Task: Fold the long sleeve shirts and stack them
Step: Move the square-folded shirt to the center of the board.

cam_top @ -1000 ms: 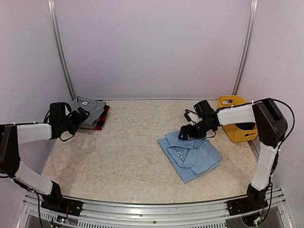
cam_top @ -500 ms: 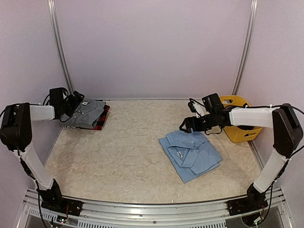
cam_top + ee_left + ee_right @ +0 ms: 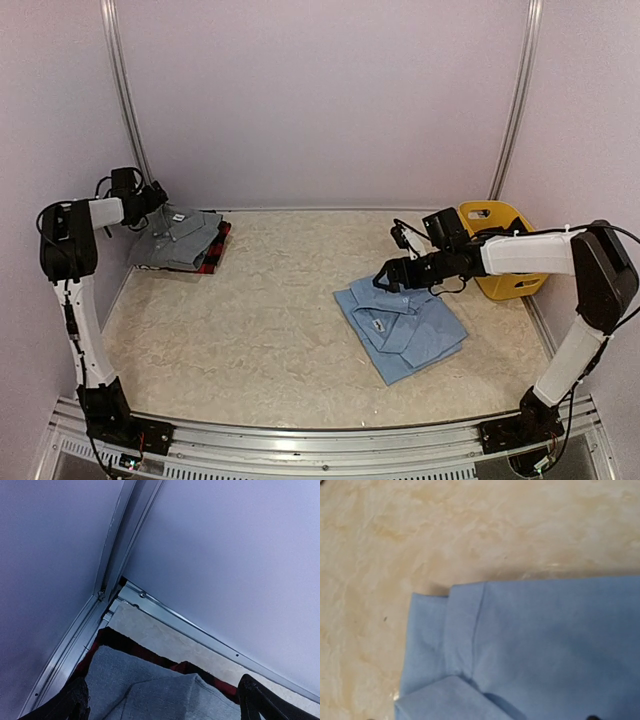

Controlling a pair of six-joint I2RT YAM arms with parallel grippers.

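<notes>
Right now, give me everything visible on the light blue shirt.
The light blue shirt is collared, soft woven-looking cloth, folded into a rough rectangle, lying flat on the table right of centre, turned diagonally. Collar and a small neck label face up. The right wrist view shows a seamed fold at one corner. The right gripper hangs open over its far edge; whether it touches cannot be told.

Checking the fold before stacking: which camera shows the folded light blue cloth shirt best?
Top external: the light blue shirt shows nearly whole, folded, collar up. The right wrist view shows only one corner of it, close up. The left wrist view misses it, showing the grey cloth shirt on the red-and-black plaid shirt.
</notes>
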